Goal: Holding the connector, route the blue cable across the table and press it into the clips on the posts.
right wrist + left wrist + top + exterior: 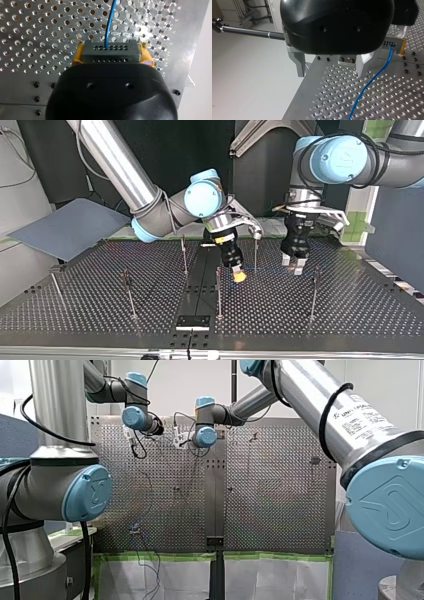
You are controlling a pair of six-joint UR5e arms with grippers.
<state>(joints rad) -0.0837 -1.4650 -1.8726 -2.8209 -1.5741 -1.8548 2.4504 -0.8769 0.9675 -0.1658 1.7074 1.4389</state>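
- The right gripper (239,276) holds the connector (110,51), a small dark block with rows of little holes
- Its yellow pads (77,56) press on the block from both sides, so the fingers are only as far apart as the block is wide
- The blue cable (108,22) comes out of the block and runs ahead of the gripper, over the table (37,37) full of holes
- The left gripper (331,71) hangs low over the table, near the right one
- Its two metal fingers (299,62) are spread wide and have nothing between them
- In the left wrist view the cable goes past the outer side of one finger, not through the gap
- Thin posts (218,292) stand up from the table
- In the top view both grippers are among the posts, near the middle of the table
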